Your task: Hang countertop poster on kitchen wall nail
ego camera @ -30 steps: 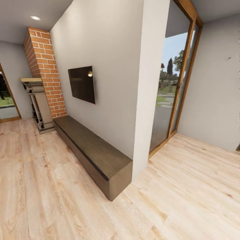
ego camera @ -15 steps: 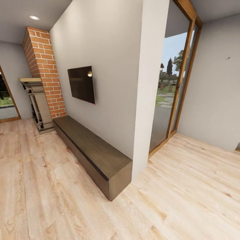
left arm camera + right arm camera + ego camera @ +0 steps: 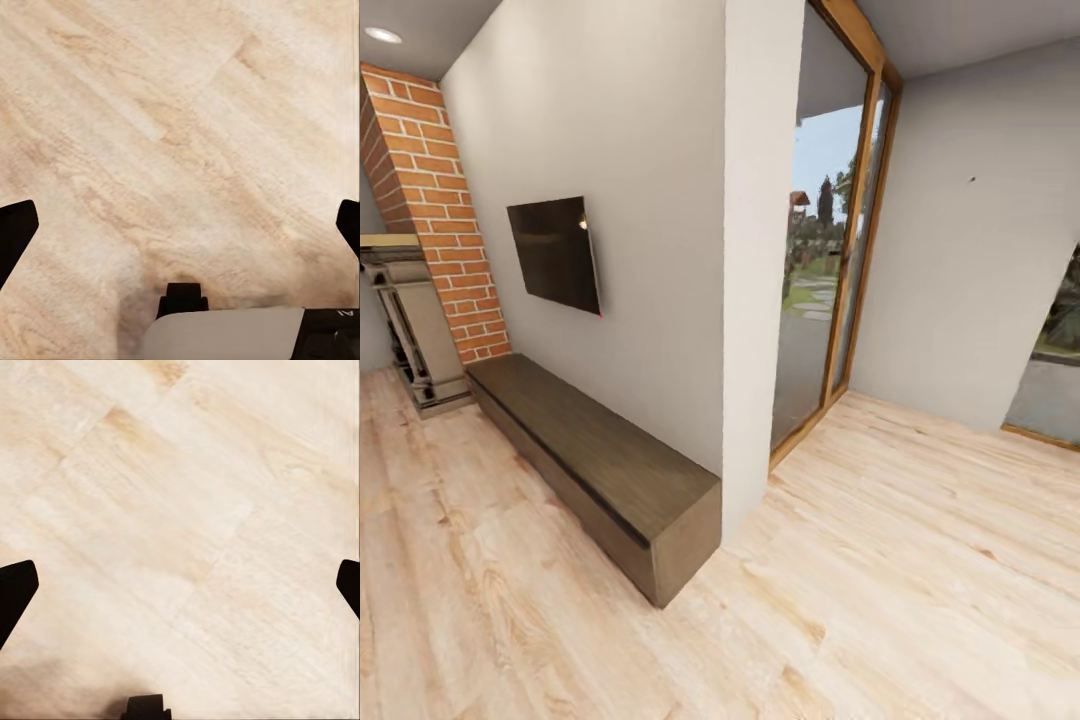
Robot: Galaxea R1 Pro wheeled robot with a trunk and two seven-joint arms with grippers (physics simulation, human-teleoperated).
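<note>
At the far left of the head view a brick chimney [image 3: 422, 205] rises to the ceiling, where a recessed ceiling light [image 3: 382, 35] glows, and a pale stone fireplace [image 3: 408, 315] stands at its foot on the floor. Just right of the bricks, a dark flat television [image 3: 555, 253] hangs on the grey wall [image 3: 650, 200], with a long, low, dark wooden bench [image 3: 595, 455] running along the wall's base beneath it, its near end stopping just short of the wall's white end face. Right of that wall end, a tall glass door in a wooden frame [image 3: 855, 230] looks out on a path, trees and sky. Further right is a plain grey side wall [image 3: 960, 260] with a small dark nail-like mark [image 3: 972, 180] high up, and at the right edge an opening [image 3: 1050, 350] shows greenery outside. Light wooden plank flooring [image 3: 880, 580] spreads across the foreground. The poster and the kitchen countertop are nowhere among these things, so the poster's place cannot be told. In the left wrist view the left gripper [image 3: 180, 232] is released, its two dark fingertips [image 3: 15, 232] spread to opposite edges over bare planks. In the right wrist view the right gripper [image 3: 180, 592] is likewise released, fingertips [image 3: 15, 589] wide apart above the floor, grasping nothing.
</note>
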